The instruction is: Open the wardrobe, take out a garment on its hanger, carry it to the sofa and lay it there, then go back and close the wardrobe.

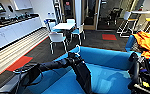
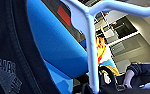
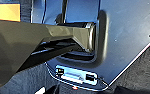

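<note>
Over the sofa [image 1: 108, 58], the left arm reaches in from the left side. The left gripper [image 1: 74, 58] holds up the black garment [image 1: 83, 75], which hangs down over the blue seat near the sofa's back edge. The white hanger [image 2: 92, 47] shows close up in the left wrist view, next to the dark cloth. The left fingers are nearly closed, holding the hanger. At the sofa's right end lies an orange cloth [image 1: 147, 43]. Behind the sofa stand white chairs [image 1: 57, 38] around a white table [image 1: 64, 25].
</note>
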